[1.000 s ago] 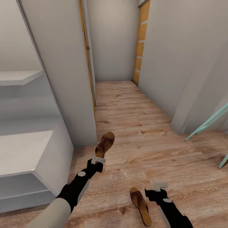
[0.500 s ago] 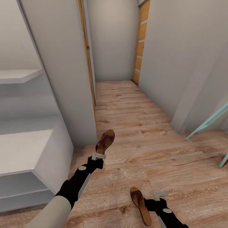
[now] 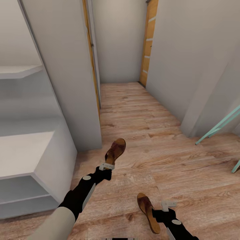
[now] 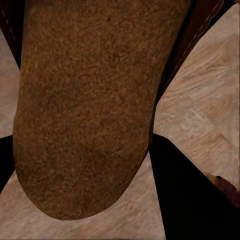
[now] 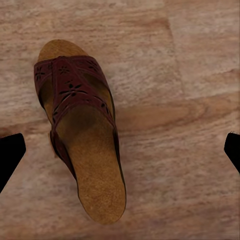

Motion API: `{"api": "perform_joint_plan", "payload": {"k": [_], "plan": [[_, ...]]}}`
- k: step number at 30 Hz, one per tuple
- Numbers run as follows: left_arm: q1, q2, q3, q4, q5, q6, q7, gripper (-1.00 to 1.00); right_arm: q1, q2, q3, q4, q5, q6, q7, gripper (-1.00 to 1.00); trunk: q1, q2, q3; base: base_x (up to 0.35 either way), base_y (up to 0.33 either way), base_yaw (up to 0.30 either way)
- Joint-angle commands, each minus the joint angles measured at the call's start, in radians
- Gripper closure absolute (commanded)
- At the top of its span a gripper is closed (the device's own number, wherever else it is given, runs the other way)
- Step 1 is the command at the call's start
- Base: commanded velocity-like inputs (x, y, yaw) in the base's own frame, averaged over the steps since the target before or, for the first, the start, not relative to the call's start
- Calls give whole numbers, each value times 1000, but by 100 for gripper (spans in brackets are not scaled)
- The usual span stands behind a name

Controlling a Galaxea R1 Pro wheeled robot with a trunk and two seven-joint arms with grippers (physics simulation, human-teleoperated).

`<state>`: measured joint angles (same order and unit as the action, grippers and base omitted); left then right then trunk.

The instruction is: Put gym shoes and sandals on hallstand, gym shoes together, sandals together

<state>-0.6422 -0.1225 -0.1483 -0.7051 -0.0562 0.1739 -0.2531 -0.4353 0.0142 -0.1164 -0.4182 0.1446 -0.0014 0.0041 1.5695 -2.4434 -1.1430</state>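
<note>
- Fingers of the left gripper (image 3: pixel 107 166) pinch the heel end of one sandal (image 3: pixel 115 151) and hold it up over the floor (image 3: pixel 160 156); in the left wrist view its tan insole (image 4: pixel 85 105) sits between the two dark fingers.
- The right gripper (image 3: pixel 168 204) is spread wide, with the second sandal (image 5: pixel 80 135) lying flat on the planks between its fingers, not touched yet.
- Both sandals look light, with a stiff sole and a softer patterned strap, so I judge the sole edge or heel is the safer place to take hold; the strap may bend.
- The shoe rack (image 3: pixel 23 156) stands just beside the left arm, and its bench top is bare.
- A wall corner (image 3: pixel 85 133) is near the lifted sandal, so the swing toward the rack is tight; the corridor ahead is open.
</note>
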Motion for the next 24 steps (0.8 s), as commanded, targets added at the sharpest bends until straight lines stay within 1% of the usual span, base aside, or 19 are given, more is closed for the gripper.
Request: {"api": "perform_joint_plan", "payload": {"k": [1,2,3,8,14,23,24], "plan": [[0,0,2,-2,-8,5,-19,100,0,1,-7,0,10,0,0,-100,4,-8,-6,0,0,0],[0,0,1,-2,-9,5,-43,100,0,1,-6,0,10,0,0,-100,8,-15,-10,0,0,0],[-1,0,1,-2,-10,5,-53,100,0,1,-6,0,10,0,0,-100,11,-22,-15,0,0,0],[0,2,2,-2,-14,6,-68,100,0,1,-6,-1,10,0,0,-100,31,-57,-39,0,0,0],[1,3,3,-2,-16,6,-70,100,0,1,-4,0,10,0,0,-100,33,-58,-71,0,0,35],[1,3,3,-2,-16,6,-72,100,0,0,-4,-1,12,0,2,-100,37,-60,-118,0,0,145],[1,3,3,-2,-16,6,-72,100,0,0,-4,-1,12,0,2,-100,37,-60,-119,0,0,91]]}}
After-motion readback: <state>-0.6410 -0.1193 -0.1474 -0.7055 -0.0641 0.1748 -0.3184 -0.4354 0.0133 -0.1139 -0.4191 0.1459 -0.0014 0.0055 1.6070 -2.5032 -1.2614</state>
